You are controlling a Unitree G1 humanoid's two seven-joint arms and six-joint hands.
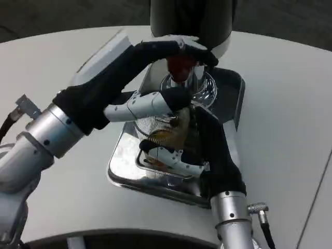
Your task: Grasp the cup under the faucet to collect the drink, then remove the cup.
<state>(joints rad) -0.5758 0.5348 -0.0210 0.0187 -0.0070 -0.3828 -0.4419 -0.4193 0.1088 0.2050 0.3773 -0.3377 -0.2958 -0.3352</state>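
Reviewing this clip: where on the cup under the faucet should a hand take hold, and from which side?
Best around the ribbed side wall of the cup, coming from the robot's right, as the right hand does now. The cup is held upright above the metal tray, the faucet and left hand crowd the top, so the rim is blocked.

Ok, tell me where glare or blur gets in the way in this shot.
Head view: bright reflections on the chrome tray and the faucet base; the clear cup is hard to read behind the right hand; the left hand is slightly soft at the red tap handle.
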